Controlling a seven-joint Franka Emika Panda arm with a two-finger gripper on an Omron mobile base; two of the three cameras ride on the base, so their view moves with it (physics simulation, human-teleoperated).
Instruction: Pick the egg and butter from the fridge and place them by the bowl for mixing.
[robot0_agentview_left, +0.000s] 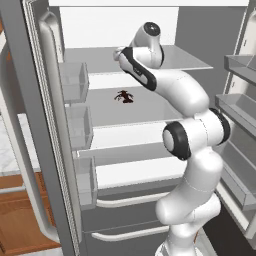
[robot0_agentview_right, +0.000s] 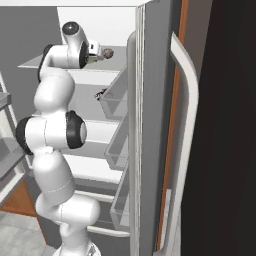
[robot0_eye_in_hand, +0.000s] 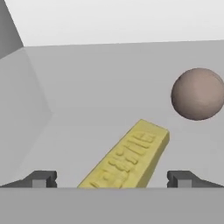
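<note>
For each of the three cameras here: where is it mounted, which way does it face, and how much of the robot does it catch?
Left base view: behind the arm's left, facing the open fridge; arm rises lower right.
Right base view: behind its right, facing the same shelves past the door edge; arm at left, egg beside the hand.
Hand view: on the hand, looking along the open gripper at the butter and egg.
Shared: both base views show the spiky item.

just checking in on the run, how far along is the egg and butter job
Done: the fridge stands open and the arm reaches onto its upper shelf. In hand: nothing; the open tool straddles the butter, ungripped. Left: grab it, then the egg beside it, and carry both to the bowl.
</note>
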